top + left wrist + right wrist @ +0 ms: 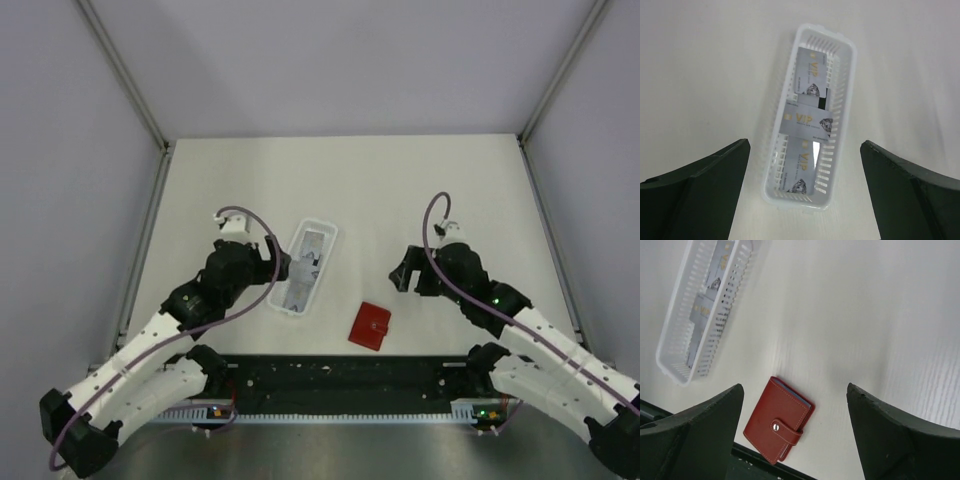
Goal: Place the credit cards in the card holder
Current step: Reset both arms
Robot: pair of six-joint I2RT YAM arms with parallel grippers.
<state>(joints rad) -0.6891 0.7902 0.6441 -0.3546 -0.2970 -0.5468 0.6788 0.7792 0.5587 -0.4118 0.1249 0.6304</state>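
Wallet (767, 412) clasp (775, 426) right wrist, VIP cards (808, 125) left wrist

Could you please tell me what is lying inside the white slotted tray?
Three grey credit cards show clearly in the tray, the middle one lying across the other two; part of a fourth, with a black stripe, shows beneath them.

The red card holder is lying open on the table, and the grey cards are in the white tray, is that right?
Not open: the card holder is closed, its clasp tab snapped over the front, as the right wrist view shows. It does lie on the table, and the grey cards are in the white tray, as you said.
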